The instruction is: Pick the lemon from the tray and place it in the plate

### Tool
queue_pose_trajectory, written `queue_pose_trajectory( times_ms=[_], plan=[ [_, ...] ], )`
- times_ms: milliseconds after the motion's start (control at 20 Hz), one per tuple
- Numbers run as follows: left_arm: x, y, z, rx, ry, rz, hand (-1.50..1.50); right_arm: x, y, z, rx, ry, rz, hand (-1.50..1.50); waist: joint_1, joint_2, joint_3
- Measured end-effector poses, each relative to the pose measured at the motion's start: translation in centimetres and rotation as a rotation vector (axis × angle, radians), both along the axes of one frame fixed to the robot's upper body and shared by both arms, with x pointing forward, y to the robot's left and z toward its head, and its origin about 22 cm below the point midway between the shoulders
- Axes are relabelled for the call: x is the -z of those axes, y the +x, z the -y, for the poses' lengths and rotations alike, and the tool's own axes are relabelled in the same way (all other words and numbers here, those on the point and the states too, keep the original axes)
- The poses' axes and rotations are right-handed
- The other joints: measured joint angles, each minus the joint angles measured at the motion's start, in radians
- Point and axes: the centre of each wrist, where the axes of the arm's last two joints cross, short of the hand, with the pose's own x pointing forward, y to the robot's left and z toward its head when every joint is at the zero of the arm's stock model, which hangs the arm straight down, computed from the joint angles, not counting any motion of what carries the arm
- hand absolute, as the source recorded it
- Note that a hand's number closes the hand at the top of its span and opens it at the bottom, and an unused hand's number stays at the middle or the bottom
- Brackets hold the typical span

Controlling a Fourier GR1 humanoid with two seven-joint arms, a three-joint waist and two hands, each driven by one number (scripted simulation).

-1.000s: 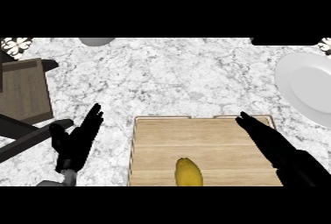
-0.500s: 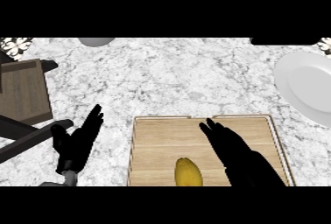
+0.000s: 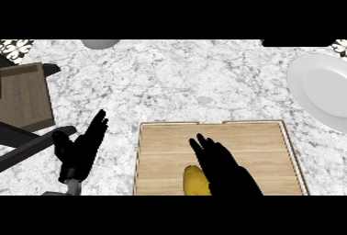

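Note:
A yellow lemon [image 3: 195,181] lies near the front edge of the wooden tray [image 3: 257,137], partly cut off by the view's lower edge. My right hand [image 3: 220,163] is over the tray, fingers straight and open, right beside the lemon on its right and covering part of it. The white plate [image 3: 322,89] sits at the far right of the marble counter, cut by the view's edge. My left hand [image 3: 81,149] rests open on the counter left of the tray, fingers pointing up.
A dark wooden block [image 3: 25,97] lies at the left edge, with a dark bar [image 3: 27,146] below it. A grey round object [image 3: 100,43] sits at the counter's back edge. Bare marble [image 3: 190,82] stretches between tray and plate.
My right hand has swept left across the tray, from its right side to just beside the lemon. The left hand and the lemon have not moved.

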Motion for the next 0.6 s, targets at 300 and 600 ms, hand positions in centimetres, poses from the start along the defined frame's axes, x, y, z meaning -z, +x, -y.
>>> queue_pose_trajectory(
  times_ms=[300,600],
  plan=[
    [0.2,0.2,0.5,-0.001,0.004,0.003,0.00,1.2,0.4,-0.6,0.037,-0.070,0.007,-1.50,-0.002,-0.001,0.001],
    [-0.1,0.0,0.4,0.000,0.008,-0.002,0.00,2.7,1.4,-1.4,0.054,-0.111,-0.014,-1.50,0.000,0.001,0.000]
  ],
)
